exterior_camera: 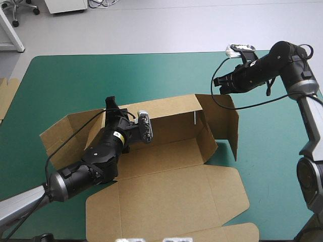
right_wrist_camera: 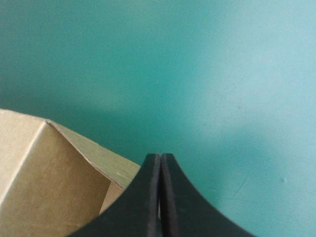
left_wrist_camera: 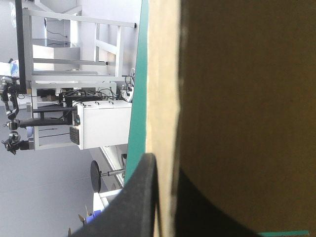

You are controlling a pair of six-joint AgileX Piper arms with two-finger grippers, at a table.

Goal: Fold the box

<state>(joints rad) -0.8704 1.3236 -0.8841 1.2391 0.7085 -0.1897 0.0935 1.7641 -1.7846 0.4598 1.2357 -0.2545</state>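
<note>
One box, walls part-raised: left pincer clamps rear wall; right pincer closed near corner.

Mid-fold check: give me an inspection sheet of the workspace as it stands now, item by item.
Surface: teal-green cover, smooth.
Job's things: box, part folded; far wall and right end flaps raised, lid flat toward the near edge.
Clutter: spare board at the table's left edge.
Grippers: left gripper, jaws shut on the box's far wall near its left end; right gripper, jaws shut, holding nothing, beyond the box's far right corner.
Cables: white ones on the floor beyond the table, besides the robot's own.
Surroundings: office chair base, white cabinet and shelving beyond the table.
</note>
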